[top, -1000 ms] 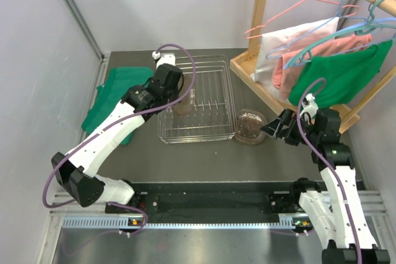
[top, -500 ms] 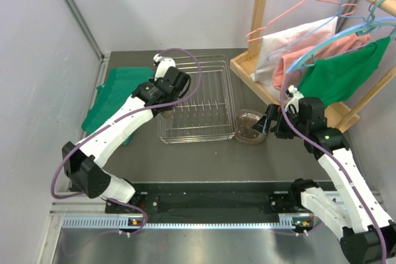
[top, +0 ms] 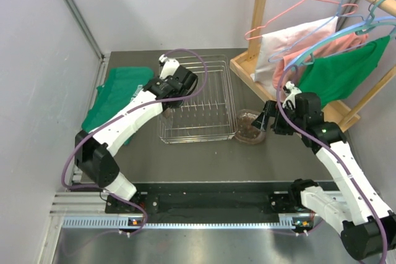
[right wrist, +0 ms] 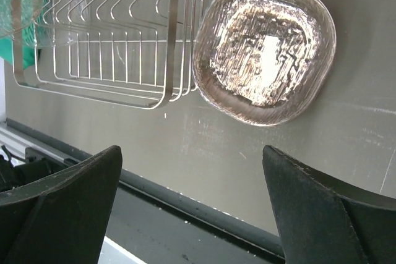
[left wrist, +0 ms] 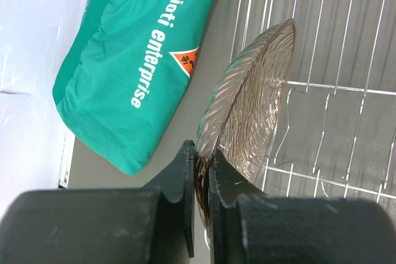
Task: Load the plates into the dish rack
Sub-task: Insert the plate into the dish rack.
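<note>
The left hand (left wrist: 201, 171) grips a brown-tinted glass plate (left wrist: 247, 103) on edge above the left side of the silver wire dish rack (left wrist: 346, 60); the right hand (right wrist: 195, 177) gapes, empty.

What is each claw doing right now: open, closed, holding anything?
Left claw: closed on a brown glass plate, held on edge.
Right claw: open, holding nothing.

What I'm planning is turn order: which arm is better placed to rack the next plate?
Left. The left gripper is shut on a plate, held on edge over the dish rack; the right gripper hangs open above the other plate.
</note>
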{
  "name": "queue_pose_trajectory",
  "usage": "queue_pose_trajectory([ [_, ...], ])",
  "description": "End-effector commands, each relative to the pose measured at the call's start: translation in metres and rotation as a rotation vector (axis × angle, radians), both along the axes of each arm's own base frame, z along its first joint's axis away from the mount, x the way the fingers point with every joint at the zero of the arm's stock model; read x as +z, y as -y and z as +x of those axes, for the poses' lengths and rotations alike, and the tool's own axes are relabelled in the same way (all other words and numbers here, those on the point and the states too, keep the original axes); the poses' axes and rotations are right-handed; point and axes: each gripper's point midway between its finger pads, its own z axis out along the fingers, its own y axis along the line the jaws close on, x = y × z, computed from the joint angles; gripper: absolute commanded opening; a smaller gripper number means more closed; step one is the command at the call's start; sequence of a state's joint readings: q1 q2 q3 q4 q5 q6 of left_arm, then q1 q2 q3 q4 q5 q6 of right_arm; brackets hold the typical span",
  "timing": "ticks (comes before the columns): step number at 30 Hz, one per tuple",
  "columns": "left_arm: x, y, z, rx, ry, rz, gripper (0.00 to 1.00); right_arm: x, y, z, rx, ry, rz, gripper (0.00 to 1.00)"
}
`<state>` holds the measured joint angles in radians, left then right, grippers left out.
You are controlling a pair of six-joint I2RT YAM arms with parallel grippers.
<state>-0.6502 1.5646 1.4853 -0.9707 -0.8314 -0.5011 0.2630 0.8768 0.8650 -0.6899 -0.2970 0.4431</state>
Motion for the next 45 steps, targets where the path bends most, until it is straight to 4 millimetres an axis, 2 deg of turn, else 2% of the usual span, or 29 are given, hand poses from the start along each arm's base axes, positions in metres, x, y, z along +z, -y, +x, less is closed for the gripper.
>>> queue_pose_trajectory([
  [1, 0.009, 0.000, 0.004, 0.044, 0.029, 0.016, 0.00, 0.029, -0.006, 0.014, 0.024, 0.101, 0.003, 0.94],
  [3, 0.009, 0.000, 0.004, 0.065, 0.034, 0.025, 0.00, 0.030, -0.006, 0.016, 0.023, 0.104, 0.004, 0.94],
  [7, -0.007, 0.005, 0.003, 0.092, -0.012, 0.048, 0.00, 0.030, -0.007, 0.018, 0.025, 0.106, 0.000, 0.94],
  [15, -0.039, 0.025, -0.003, 0.051, -0.095, -0.037, 0.00, 0.015, -0.003, 0.021, 0.008, 0.067, -0.029, 0.95],
  [16, -0.042, 0.029, -0.005, 0.034, -0.112, -0.058, 0.15, 0.011, -0.002, 0.021, 0.005, 0.060, -0.037, 0.95],
  [17, -0.046, 0.030, -0.007, 0.025, -0.123, -0.068, 0.21, 0.008, -0.002, 0.022, 0.001, 0.050, -0.042, 0.95],
  [19, -0.044, 0.033, -0.008, 0.015, -0.117, -0.098, 0.25, 0.000, 0.000, 0.021, -0.002, 0.035, -0.053, 0.95],
  [20, -0.045, 0.032, -0.009, 0.013, -0.118, -0.096, 0.31, -0.003, 0.000, 0.021, -0.004, 0.023, -0.058, 0.95],
  [22, -0.042, 0.030, -0.010, 0.011, -0.110, -0.095, 0.44, -0.010, -0.001, 0.020, -0.003, 0.004, -0.057, 0.95],
  [25, -0.035, 0.030, -0.010, 0.001, -0.099, -0.102, 0.44, -0.018, 0.001, 0.020, -0.018, -0.016, -0.061, 0.96],
  [27, -0.026, 0.033, -0.009, -0.011, -0.083, -0.125, 0.60, -0.023, 0.004, 0.022, -0.042, -0.033, -0.073, 0.96],
  [29, -0.018, 0.036, -0.008, -0.029, -0.070, -0.144, 0.67, -0.028, 0.007, 0.023, -0.059, -0.043, -0.090, 0.96],
  [33, 0.006, 0.047, -0.009, -0.097, -0.026, -0.236, 0.91, -0.045, 0.018, 0.024, -0.114, -0.100, -0.143, 0.96],
  [36, 0.020, 0.060, -0.010, -0.177, 0.013, -0.314, 0.99, -0.062, 0.032, 0.024, -0.183, -0.147, -0.209, 0.96],
  [37, 0.020, 0.062, -0.013, -0.194, 0.015, -0.333, 0.99, -0.065, 0.034, 0.025, -0.194, -0.155, -0.221, 0.95],
  [38, 0.029, 0.066, -0.013, -0.219, 0.045, -0.373, 0.99, -0.068, 0.036, 0.025, -0.204, -0.162, -0.228, 0.95],
  [41, 0.032, 0.072, -0.020, -0.260, 0.054, -0.426, 0.99, -0.079, 0.036, 0.027, -0.209, -0.191, -0.239, 0.90],
  [45, 0.035, 0.078, -0.022, -0.294, 0.050, -0.455, 0.99, -0.094, 0.031, 0.031, -0.191, -0.215, -0.234, 0.73],
])
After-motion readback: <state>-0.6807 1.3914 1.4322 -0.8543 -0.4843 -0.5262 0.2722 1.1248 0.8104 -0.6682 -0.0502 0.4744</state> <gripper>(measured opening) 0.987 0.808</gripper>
